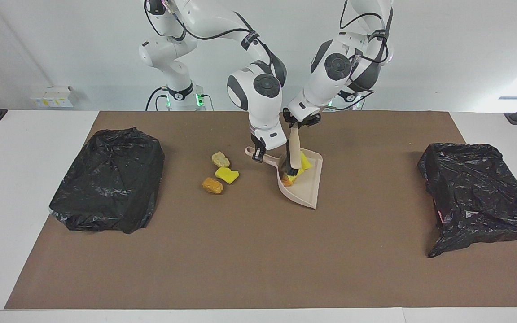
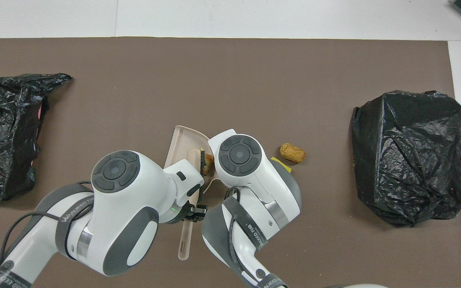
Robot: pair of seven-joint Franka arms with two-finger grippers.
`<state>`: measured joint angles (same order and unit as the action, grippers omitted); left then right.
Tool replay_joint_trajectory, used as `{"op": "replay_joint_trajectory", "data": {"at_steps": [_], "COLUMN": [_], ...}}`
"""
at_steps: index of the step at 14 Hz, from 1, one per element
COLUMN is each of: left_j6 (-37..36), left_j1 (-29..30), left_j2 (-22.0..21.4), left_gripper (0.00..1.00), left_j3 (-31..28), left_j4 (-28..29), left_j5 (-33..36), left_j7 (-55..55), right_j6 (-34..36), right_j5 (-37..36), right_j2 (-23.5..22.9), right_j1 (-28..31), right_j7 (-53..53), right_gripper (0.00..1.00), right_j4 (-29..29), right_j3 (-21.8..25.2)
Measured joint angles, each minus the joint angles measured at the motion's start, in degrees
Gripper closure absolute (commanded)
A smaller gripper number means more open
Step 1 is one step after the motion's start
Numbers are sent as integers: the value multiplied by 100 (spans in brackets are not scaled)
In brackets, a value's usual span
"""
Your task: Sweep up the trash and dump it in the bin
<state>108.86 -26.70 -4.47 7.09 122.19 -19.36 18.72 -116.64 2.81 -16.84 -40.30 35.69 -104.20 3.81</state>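
The beige dustpan [image 1: 308, 190] lies mid-table, and my right gripper [image 1: 258, 154] is shut on its handle. My left gripper [image 1: 295, 127] is shut on the brush [image 1: 292, 152], which is held roughly level above the pan. The brush hovers over yellow and orange trash [image 1: 305, 161] in the pan. Three more trash pieces lie on the mat toward the right arm's end: cream [image 1: 220, 159], yellow [image 1: 227, 175] and orange [image 1: 212, 185]. In the overhead view the arms cover most of the pan [image 2: 182, 140]; the brush handle [image 2: 185, 240] and the orange piece [image 2: 292, 153] show.
Two bins wrapped in black bags stand on the brown mat, one at the right arm's end [image 1: 108, 179] and one at the left arm's end [image 1: 478, 197]. White table edges border the mat.
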Motion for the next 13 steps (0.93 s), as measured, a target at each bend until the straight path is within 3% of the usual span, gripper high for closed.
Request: {"op": "replay_joint_trajectory", "data": {"at_steps": [9,13], "left_j6": [-435,-551], "left_j1": [407,663], "left_j2": [-27,-28], "left_gripper": [100,100], "left_j3": [-131,-149], "left_j4": [-459,-459], "left_j5": [17,539], "left_j7": [-29,-51], "right_j6": [0,177], "right_j5": [0,-1], "right_j2": [63,386], "right_j1": [21,282], "right_j7": [-1,77], "right_gripper": [100,100], "right_j4": [2,2], "right_j3": [9,44]}}
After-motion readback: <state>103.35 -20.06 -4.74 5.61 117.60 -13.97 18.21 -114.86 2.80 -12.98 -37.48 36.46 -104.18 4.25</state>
